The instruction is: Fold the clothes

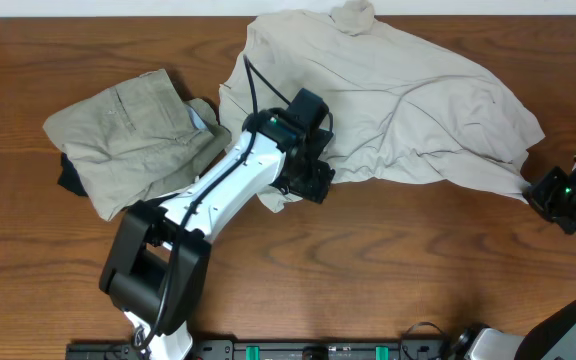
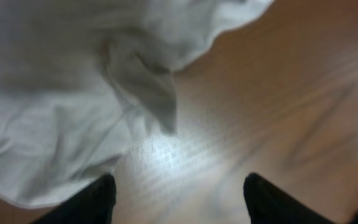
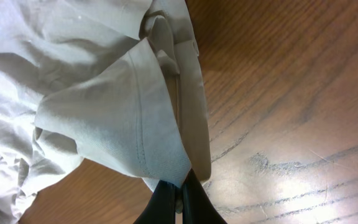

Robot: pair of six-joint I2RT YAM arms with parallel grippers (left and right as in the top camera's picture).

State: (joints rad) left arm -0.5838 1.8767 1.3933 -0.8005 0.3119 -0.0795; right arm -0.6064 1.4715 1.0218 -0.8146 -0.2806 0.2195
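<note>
A large wrinkly pale cream-white garment [image 1: 408, 100] lies spread over the back middle and right of the table. A folded khaki-tan garment [image 1: 133, 135] sits at the left. My left gripper [image 1: 308, 185] is open over the cream garment's front left edge; in the left wrist view its fingers [image 2: 179, 199] straddle bare wood with the cloth [image 2: 55, 93] just beyond, and hold nothing. My right gripper [image 1: 540, 195] is shut on the garment's right hemmed corner [image 3: 135, 124], pinched between its fingers [image 3: 179, 193].
A dark cloth [image 1: 68, 178] peeks out under the khaki garment at the left. The wooden table [image 1: 418, 270] stretches to the front edge, where the arm bases stand.
</note>
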